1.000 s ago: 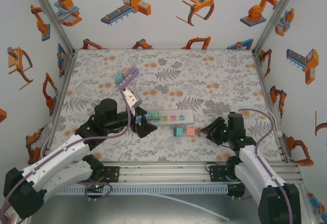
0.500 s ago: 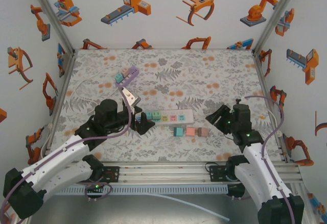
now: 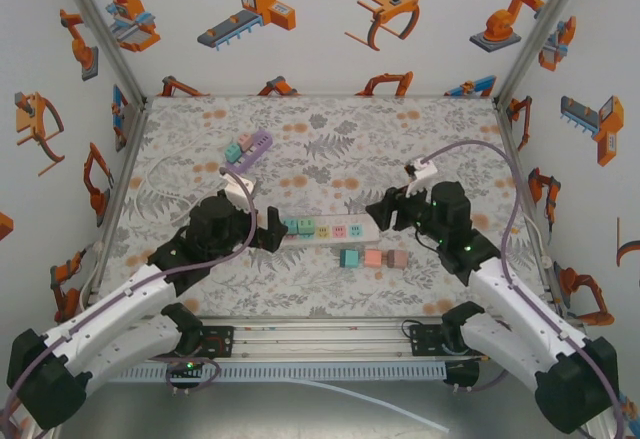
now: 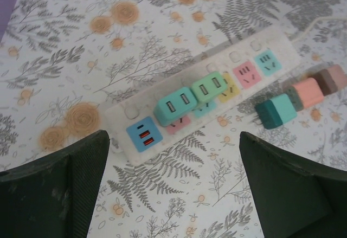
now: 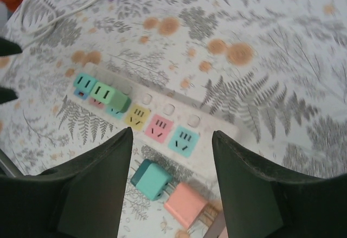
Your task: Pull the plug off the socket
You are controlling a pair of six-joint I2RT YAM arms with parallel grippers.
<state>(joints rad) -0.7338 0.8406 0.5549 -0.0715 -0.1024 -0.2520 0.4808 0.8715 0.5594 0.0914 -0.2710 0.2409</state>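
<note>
- Two plugs [image 4: 192,97] are sitting in the power strip [image 3: 360,227].
- Three loose plugs [image 4: 308,92] are lying beside it.
- Left claw [image 4: 173,135] and right claw [image 5: 171,132] are gaping open.

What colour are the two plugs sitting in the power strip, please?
One teal plug and one green plug, clearest in the left wrist view.

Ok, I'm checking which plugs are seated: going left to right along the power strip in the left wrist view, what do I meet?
Blue USB panel → teal plug → green plug → yellow socket → pink socket → teal socket.
</note>
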